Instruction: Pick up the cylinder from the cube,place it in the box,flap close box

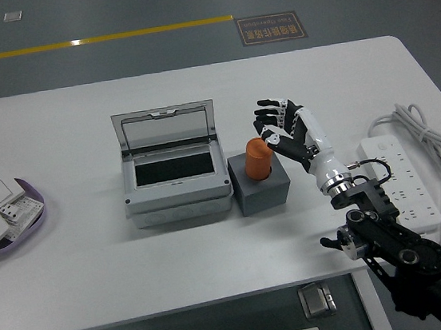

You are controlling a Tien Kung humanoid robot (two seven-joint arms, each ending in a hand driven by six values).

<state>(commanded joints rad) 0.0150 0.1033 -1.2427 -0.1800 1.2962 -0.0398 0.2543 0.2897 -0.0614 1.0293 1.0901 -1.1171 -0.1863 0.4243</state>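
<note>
An orange cylinder (258, 159) stands upright on a dark grey cube (260, 186) at the table's middle. Left of the cube sits a grey box (176, 188) with its clear lid (165, 127) flapped up and open, the inside dark and empty. My right hand (278, 126) reaches in from the lower right, its fingers spread and open just right of and behind the cylinder's top, the thumb close to it. It holds nothing. My left arm is not in view.
A white power strip (403, 179) with a coiled cable (426, 132) lies at the right, beside my right arm. A purple tray (33, 223) with white switch parts sits at the left edge. A person's hand shows at the top left corner.
</note>
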